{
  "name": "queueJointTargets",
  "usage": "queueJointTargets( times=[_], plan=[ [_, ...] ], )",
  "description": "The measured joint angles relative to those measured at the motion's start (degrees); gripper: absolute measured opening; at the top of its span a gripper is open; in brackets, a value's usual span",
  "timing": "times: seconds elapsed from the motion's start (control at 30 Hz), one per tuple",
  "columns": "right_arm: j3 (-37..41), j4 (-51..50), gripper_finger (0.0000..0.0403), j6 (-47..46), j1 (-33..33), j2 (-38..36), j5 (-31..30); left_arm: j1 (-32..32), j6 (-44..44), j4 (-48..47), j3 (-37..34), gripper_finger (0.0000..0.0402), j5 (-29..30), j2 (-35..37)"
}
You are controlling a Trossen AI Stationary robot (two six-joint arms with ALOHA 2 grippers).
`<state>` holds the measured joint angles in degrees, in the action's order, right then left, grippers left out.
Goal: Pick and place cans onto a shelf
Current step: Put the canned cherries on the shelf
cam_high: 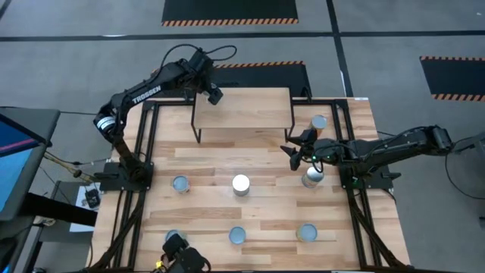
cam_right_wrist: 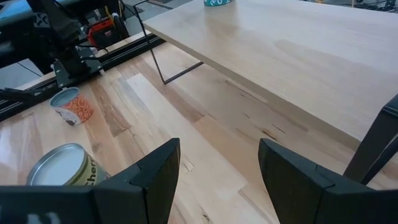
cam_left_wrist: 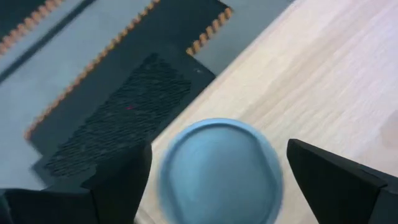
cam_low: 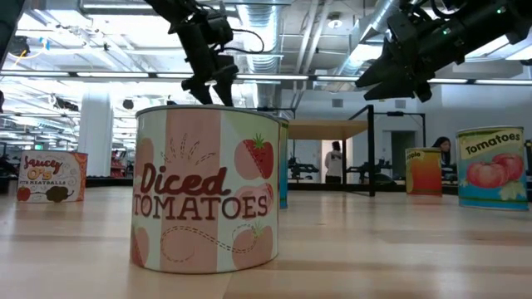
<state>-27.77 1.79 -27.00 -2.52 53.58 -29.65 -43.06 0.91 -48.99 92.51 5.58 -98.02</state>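
A can with a blue-silver top [cam_left_wrist: 217, 168] stands upright on the light-wood shelf [cam_high: 246, 106], at its far left corner. It also shows as a teal can [cam_right_wrist: 217, 2] in the right wrist view. My left gripper [cam_high: 212, 95] hovers over it, slanting down, open. Its two fingers [cam_left_wrist: 124, 180] stand on either side of the can with a slim gap on each side. My right gripper [cam_high: 292, 150] waits open above the table, off the shelf's near right leg, with nothing between its fingers. Several more cans stand on the tabletop.
On the table stand cans at the left [cam_high: 180, 183], the middle [cam_high: 241, 184], the near edge [cam_high: 237, 235] [cam_high: 307, 232] and the right [cam_high: 312, 176] [cam_high: 319, 123]. A Diced Tomatoes can [cam_low: 208, 191] fills the low view. The rest of the shelf top is bare wood.
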Motion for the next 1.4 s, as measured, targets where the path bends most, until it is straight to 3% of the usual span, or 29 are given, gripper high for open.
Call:
queueJointTargets(
  times=[0.4,0.6,0.8,1.0,1.1,1.23,1.4],
  plan=[
    [0.00,-1.51,0.0244,-0.58,0.00,0.00,0.02,5.81,0.80,-1.36,1.32,0.0364,6.18,9.23],
    [0.00,-0.61,0.0244,-0.05,-1.27,0.00,-0.47,13.05,-0.33,0.72,-0.98,0.0364,8.65,15.92],
    [0.00,5.23,0.0244,3.73,-4.98,-0.02,-0.80,21.62,-0.84,13.60,-16.15,0.0364,14.45,25.99],
    [0.00,6.05,0.0244,4.39,-7.14,-0.02,-1.40,30.16,-5.69,33.98,-39.11,0.0364,14.69,37.56],
    [0.00,6.35,0.0244,4.42,-7.75,-0.02,2.57,35.63,-7.24,45.93,-50.75,0.0364,15.17,41.72],
    [0.00,8.00,0.0244,4.58,-8.55,0.35,8.84,42.06,-7.45,59.28,-61.65,0.0364,16.11,44.88],
    [0.00,12.98,0.0244,6.67,-10.40,2.43,10.03,49.07,-8.96,71.54,-70.03,0.0364,16.18,44.56]
  ],
)
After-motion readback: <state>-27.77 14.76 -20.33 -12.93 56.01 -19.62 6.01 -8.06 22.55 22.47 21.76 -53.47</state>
